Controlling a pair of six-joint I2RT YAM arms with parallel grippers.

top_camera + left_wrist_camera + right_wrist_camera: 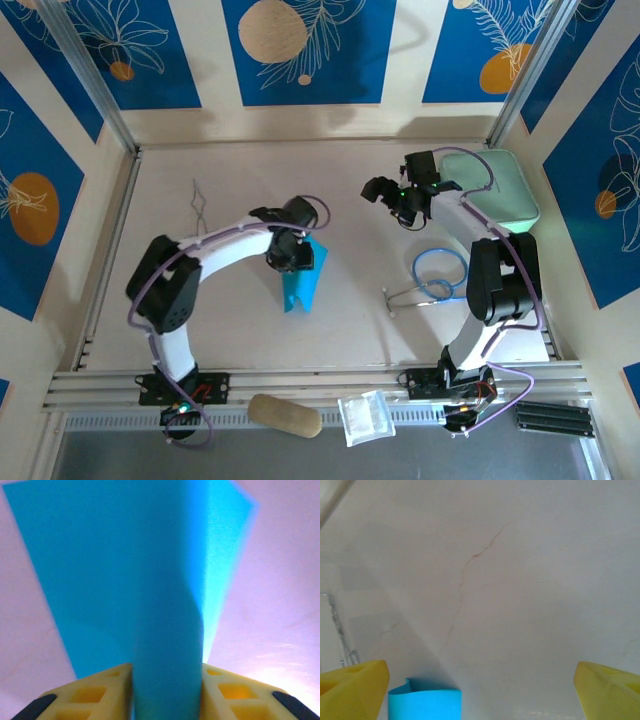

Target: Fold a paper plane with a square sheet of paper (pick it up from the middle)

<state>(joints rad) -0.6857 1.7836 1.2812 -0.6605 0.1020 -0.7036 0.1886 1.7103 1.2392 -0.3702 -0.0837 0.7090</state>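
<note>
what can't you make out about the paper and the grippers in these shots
- Top view: the left gripper covers the upper part of the square sheet of paper, so its full outline is hidden.
- Left wrist view: the sheet is too close and blurred to count its folds.
- Right wrist view: the bottom edge cuts off most of the sheet and the finger bases of the open right gripper.

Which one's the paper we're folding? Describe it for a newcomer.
On the beige table, follow the left arm to the left gripper near centre. It pinches the thin teal-blue paper sheet, not the blue cable loop or mint-green rounded pouch.
</note>
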